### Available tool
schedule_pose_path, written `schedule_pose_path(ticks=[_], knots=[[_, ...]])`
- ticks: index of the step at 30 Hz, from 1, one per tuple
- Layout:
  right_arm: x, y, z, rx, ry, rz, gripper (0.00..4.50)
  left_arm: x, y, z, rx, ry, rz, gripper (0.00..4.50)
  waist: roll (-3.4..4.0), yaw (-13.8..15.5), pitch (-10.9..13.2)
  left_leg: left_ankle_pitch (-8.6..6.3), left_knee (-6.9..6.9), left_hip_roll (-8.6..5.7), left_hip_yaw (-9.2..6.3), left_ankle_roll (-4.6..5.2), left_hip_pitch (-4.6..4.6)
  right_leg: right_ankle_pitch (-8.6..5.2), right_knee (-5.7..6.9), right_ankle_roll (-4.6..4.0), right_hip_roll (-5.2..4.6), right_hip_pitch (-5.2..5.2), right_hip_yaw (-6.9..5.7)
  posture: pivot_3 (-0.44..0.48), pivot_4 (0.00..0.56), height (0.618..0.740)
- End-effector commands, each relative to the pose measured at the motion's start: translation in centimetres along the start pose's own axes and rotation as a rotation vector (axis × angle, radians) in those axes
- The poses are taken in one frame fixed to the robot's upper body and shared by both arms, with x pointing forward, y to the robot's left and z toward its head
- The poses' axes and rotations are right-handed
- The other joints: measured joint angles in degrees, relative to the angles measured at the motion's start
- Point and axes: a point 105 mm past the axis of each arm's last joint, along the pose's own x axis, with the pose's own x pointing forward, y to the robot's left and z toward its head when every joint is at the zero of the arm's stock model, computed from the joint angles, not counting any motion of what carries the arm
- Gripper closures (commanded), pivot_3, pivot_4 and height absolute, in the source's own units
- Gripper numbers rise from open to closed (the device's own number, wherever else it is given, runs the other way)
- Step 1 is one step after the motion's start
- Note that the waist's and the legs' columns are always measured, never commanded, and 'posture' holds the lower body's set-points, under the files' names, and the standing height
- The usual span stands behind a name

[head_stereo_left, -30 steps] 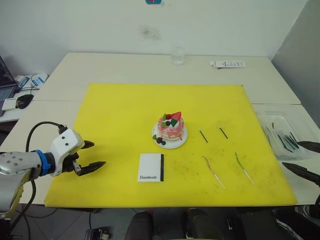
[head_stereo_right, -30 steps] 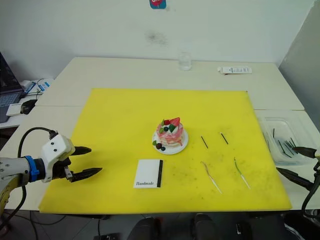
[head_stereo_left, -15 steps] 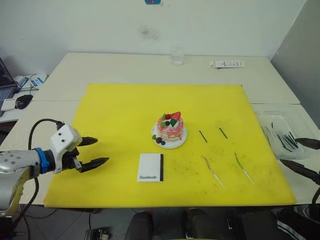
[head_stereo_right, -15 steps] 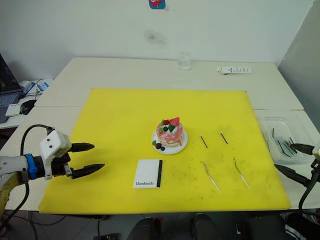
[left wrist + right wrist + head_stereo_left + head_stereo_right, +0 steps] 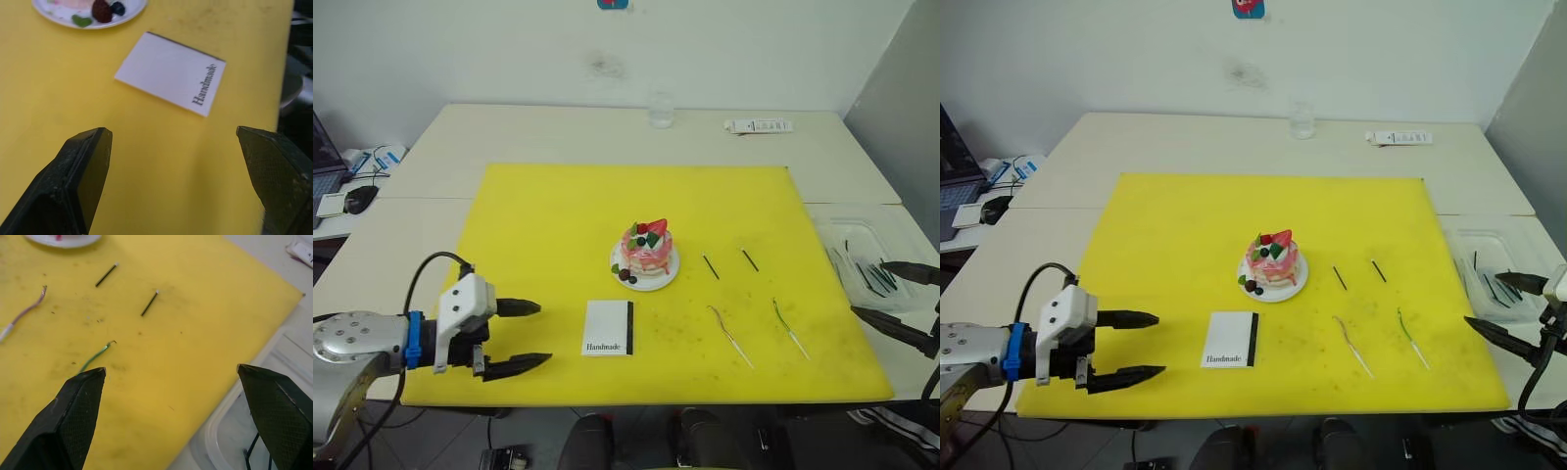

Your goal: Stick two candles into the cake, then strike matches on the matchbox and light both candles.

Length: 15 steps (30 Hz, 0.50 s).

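A yellow mat [image 5: 558, 225] covers the pale tabletop [image 5: 509, 132]. Behind it stand a clear glass [image 5: 660, 110] and a white tube [image 5: 759, 125]; a clear tray [image 5: 864, 257] holds black sticks.

Left arm: silver-grey rounded forearm, blue ring at the wrist, white boxy housing with small screws, looped black cable above it. Left gripper [image 5: 530, 336]: two long, tapered black fingers [image 5: 78, 181] with a fine textured surface. Right gripper [image 5: 1500, 308]: matching pointed black fingers, black cable trailing below.
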Motion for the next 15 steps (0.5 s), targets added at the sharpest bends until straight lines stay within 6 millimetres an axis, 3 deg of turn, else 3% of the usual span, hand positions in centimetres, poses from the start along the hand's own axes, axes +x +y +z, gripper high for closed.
schedule_pose_path(ticks=[1, 3, 8, 15], knots=[[0.3, 2.8, 2.0, 0.033, -0.044, -0.003, 0.0, 2.0, -2.7, 2.4, 0.038, -0.088, -0.128, 0.01, 0.01, 0.09, -0.01, 0.0, 0.0, 0.0, 0.0, -0.01, -0.01, 0.0, 0.0, 0.0, 0.0, -0.01, 0.01, 0.0, 0.15, 0.74], [0.9, 4.4, 1.1, 0.061, 0.001, -0.045, 0.0, 3.0, -3.6, 3.6, 0.064, -0.139, -0.18, 0.01, -0.02, 0.28, -0.03, 0.01, 0.02, -0.01, -0.01, -0.01, -0.01, 0.0, 0.0, 0.01, 0.0, 0.01, 0.0, 0.0, 0.15, 0.74], [0.9, 6.0, -0.6, 0.094, 0.079, -0.14, 0.0, 4.2, -4.7, 5.5, 0.11, -0.194, -0.259, 0.01, 0.04, 0.62, -0.09, 0.01, 0.18, -0.06, 0.03, -0.02, -0.01, 0.08, 0.03, 0.12, 0.0, 0.03, 0.08, 0.0, 0.15, 0.74], [0.8, 7.9, -3.2, 0.145, 0.158, -0.149, 0.0, 5.5, -5.5, 6.5, 0.147, -0.221, -0.33, 0.01, 0.07, 0.61, -0.18, 0.0, 0.48, -0.06, 0.05, -0.01, -0.04, 0.11, 0.04, 0.16, 0.03, 0.1, 0.14, 0.0, 0.15, 0.74]])
